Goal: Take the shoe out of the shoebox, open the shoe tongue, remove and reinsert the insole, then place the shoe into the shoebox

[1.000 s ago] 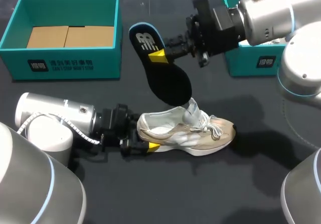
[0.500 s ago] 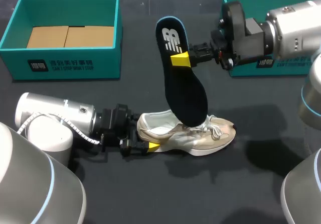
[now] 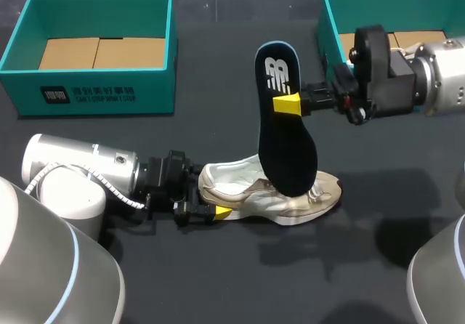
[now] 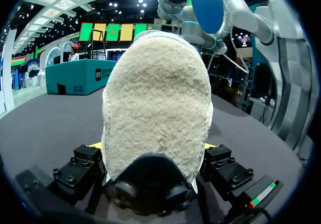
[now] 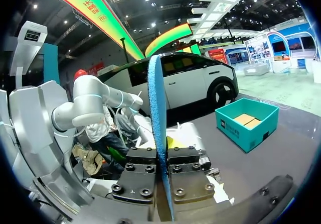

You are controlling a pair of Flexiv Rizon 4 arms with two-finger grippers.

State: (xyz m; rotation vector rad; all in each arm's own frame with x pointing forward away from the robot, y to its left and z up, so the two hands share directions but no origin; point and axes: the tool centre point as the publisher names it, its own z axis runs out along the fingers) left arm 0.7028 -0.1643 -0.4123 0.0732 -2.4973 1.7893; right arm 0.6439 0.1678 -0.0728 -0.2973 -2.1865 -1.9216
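Jaws first: the right gripper [image 3: 287, 104] has its jaws squeezed narrow on the insole [image 3: 285, 146], one finger on each flat face near the heel end. The left gripper [image 3: 218, 211] has its jaws spread about as wide as the shoe's heel and clamped on it from both sides.

The insole hangs nearly upright, toe end down, right over the laces and mouth of the shoe [image 3: 247, 193]. I can't tell if the tip touches the shoe or just floats above it. The shoe sits on the table [image 3: 363, 266], toe pointing to the robot's right.

What changed: a second ago the insole was tilted and sat further to the left, up near the shoe's heel. Over that second it's swung upright and slid right as the right arm pulled back toward its own side. The shoe and the left arm haven't budged.

My read is the insole is out and being carried off to the right.

Both shoeboxes, the left one [image 3: 94, 91] and the right one [image 3: 328, 19], sit at the back, well apart from the shoe.
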